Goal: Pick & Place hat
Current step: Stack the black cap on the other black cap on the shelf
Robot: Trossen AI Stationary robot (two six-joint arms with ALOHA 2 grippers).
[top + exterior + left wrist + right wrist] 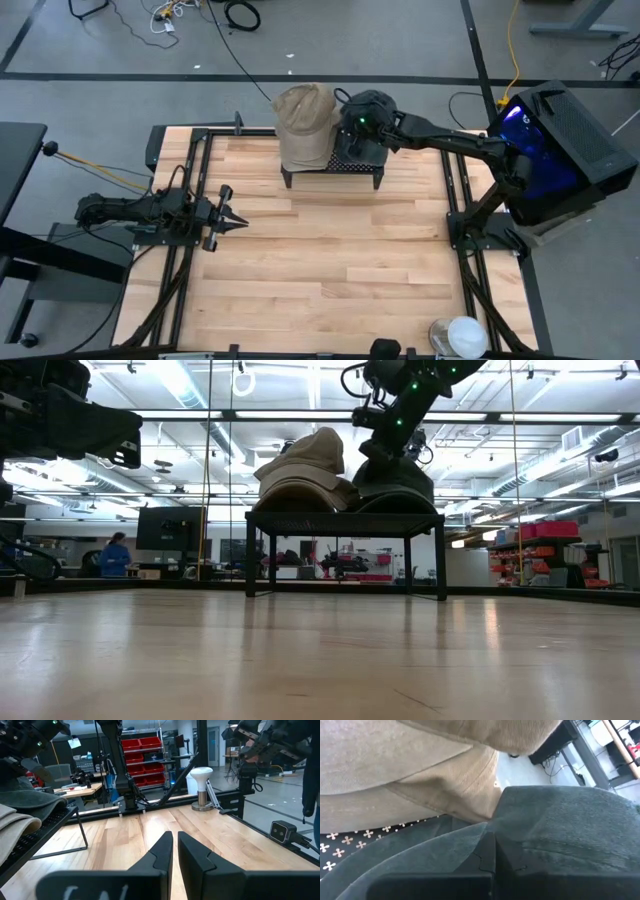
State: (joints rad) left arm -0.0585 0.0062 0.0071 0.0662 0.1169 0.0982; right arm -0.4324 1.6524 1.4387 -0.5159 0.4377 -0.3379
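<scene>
Right end effector pinched the dark hat on the rack.

Left end effector (232, 217) idled closed, centre-left over the worktop (330, 270); upper centre, the right end effector (362, 128) clamped the dark hat (372, 108) on the rack (333, 165), likely to lift it, beside the tan hat (305, 122).

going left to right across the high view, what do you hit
left gripper → tan hat on the black rack → dark hat under the right gripper → white lamp at the near edge
</scene>
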